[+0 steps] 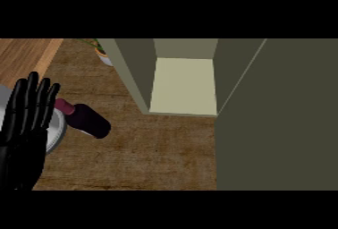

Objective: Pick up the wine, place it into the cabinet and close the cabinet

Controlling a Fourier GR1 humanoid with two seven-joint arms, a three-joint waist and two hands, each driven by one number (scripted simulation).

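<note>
Where the left hand (25,123) stood at frame left, its fingers were straight, holding nothing. The wine (89,120) lay just right of it.

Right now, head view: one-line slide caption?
Wine lies on the counter beside the open cabinet; left robot hand open at left edge.

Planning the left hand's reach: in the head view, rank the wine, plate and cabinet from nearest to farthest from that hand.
1. Plate, partly hidden behind the left hand.
2. Wine, lying just right of the plate.
3. Cabinet, open, farther right at centre.
</note>
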